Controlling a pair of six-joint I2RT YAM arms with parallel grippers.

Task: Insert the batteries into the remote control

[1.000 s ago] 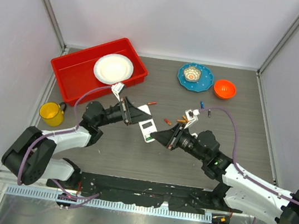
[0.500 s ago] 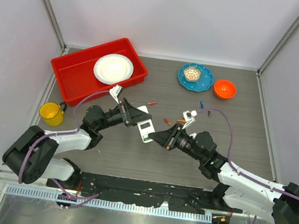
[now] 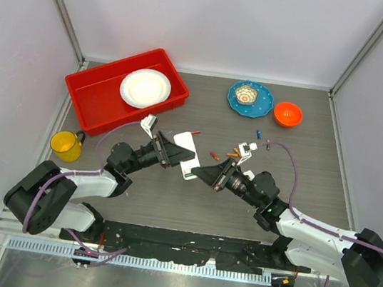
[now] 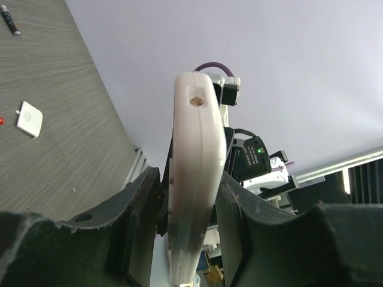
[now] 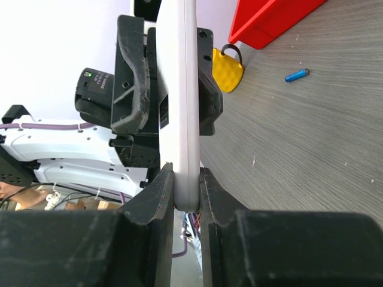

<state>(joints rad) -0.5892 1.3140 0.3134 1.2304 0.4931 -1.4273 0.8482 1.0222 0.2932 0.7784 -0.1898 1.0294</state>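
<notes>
remote (image 3: 187, 146) is off the table (image 3: 169, 198), just off the tray's (image 3: 94, 96) near right corner, held edge-on by the right arm. right gripper (image 5: 186, 182) pinches one end, fingers (image 5: 146, 203) closed on both faces. left gripper (image 4: 190, 185) straddles it further along. its fingers (image 4: 134, 203) are still closing on it. batteries (image 3: 214, 155) lie loose on the table, further right of the tray. none in a gripper, none seen in the remote

risks:
- once the left closes, two rigid grips on one stiff slab: any mismatch between the arms would twist it or lever it out of the weaker pinch, likely the right's, which has only the end
- once both grippers hold it, one must let go to fetch a battery. a single pinch on slick plastic may let the remote pivot or drop
- batteries are tiny round cylinders on a flat top: a nudge rolls them, an off-centre pinch squirts one away
- battery bay not visible edge-on, can't tell if the cover is off. small rounded white square (image 4: 30, 118) on the table may be it, unconfirmed

materials: remote is smooth hard white plastic, a thin slab with rounded edges and a small hole (image 4: 194, 100) in one end. fingers matte black, chunky. table grey wood-grain laminate, probably low grip. tray glossy red plastic with raised walls
</notes>
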